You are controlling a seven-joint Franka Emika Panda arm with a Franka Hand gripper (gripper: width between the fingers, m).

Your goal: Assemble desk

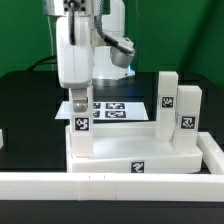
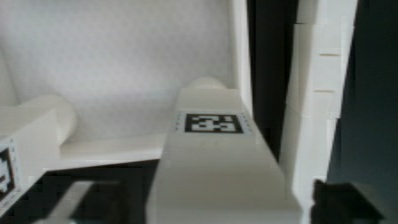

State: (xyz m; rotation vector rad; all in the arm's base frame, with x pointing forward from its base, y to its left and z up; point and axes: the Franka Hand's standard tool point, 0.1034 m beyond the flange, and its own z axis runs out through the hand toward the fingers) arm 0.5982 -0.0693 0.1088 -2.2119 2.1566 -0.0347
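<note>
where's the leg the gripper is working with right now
In the exterior view the leg stands upright at the desk top's corner on that view's left, under the gripper, with the marker board behind it.

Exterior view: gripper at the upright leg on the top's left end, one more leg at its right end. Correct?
No: the exterior view shows two legs at the right end. The gripper is at a left leg on the top.

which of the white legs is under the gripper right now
The leg at the exterior view's left, standing on the desk top directly under the gripper; two of the other three legs stand apart at the right.
</note>
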